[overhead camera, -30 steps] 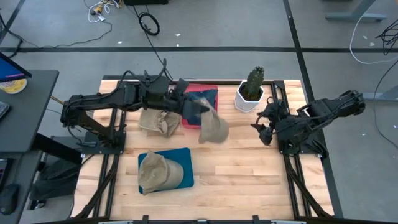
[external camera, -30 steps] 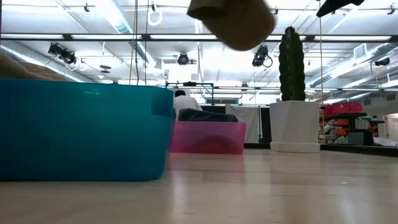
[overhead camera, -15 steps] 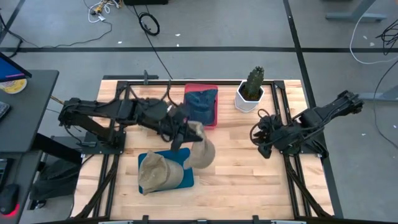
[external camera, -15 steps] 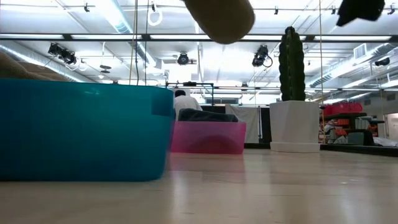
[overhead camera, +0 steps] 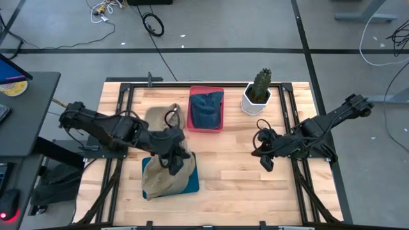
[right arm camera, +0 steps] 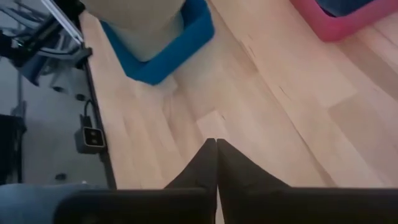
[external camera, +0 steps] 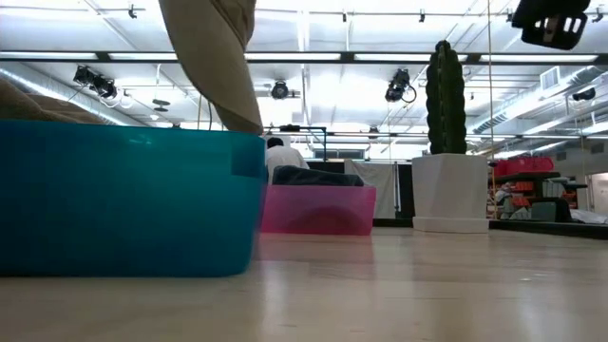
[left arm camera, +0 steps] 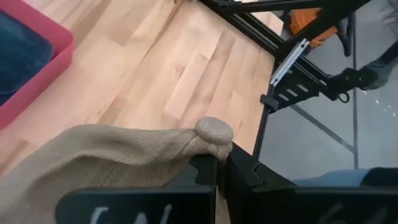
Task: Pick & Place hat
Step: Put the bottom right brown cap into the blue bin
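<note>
My left gripper (overhead camera: 173, 155) is shut on a tan hat (left arm camera: 118, 155) above the blue bin (overhead camera: 192, 182) at the table's near left. In the low view the hat (external camera: 217, 66) hangs down behind the bin's wall (external camera: 133, 199). Another tan hat (overhead camera: 155, 182) lies in that bin. A third tan hat (overhead camera: 163, 118) lies on the table at the far left. My right gripper (overhead camera: 262, 158) hovers shut over bare table on the right, touching nothing. My left gripper pinches a bunched fold of the tan hat's cloth (left arm camera: 212, 133) between its two fingers (left arm camera: 205, 171). The fingers come from above, slanting down from the table's left. The hat hangs below them, and its lower part (external camera: 242, 114) drops behind the blue bin's rim.
A pink bin (overhead camera: 206, 124) holding a dark blue hat (overhead camera: 206, 105) stands at the far middle. A cactus in a white pot (overhead camera: 257, 94) stands to its right. Black frame rails (overhead camera: 297, 179) run along both sides of the table. Bare wood lies between the two arms.
My left gripper has carried the tan hat from beside the pink bin toward the table's near edge and left, and down over the blue bin, where the hat now hangs. My right gripper has drifted toward the table's middle and near edge and has shut.
</note>
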{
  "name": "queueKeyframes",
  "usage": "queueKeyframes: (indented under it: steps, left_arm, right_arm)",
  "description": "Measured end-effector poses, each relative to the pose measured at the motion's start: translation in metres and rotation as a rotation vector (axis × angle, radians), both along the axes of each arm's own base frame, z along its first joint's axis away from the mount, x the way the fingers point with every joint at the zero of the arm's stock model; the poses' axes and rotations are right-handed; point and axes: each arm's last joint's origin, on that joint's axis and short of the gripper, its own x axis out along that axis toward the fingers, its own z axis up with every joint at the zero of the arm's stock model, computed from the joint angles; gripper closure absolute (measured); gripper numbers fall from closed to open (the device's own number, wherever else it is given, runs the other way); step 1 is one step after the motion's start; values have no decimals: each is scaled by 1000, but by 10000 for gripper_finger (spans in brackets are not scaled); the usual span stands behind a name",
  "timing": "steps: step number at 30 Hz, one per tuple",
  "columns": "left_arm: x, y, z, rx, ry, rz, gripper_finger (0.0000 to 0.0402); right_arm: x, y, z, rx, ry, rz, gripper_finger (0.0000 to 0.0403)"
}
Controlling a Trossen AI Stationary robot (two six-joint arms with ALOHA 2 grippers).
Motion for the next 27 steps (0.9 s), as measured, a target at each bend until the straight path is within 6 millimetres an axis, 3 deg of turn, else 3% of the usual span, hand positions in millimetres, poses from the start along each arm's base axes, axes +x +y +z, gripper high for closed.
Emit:
queueKeyframes:
  steps: [13,19,27]
  left_arm:
    - [-20,-35,-4,146,-9,25,393]
    - [-24,-46,-21,145,31,23,393]
    - [-25,-54,-58,138,100,42,393]
  right_arm:
    - [4,4,5,-11,-68,51,402]
    - [4,4,5,-4,-79,49,402]
    - [5,4,6,0,-87,48,403]
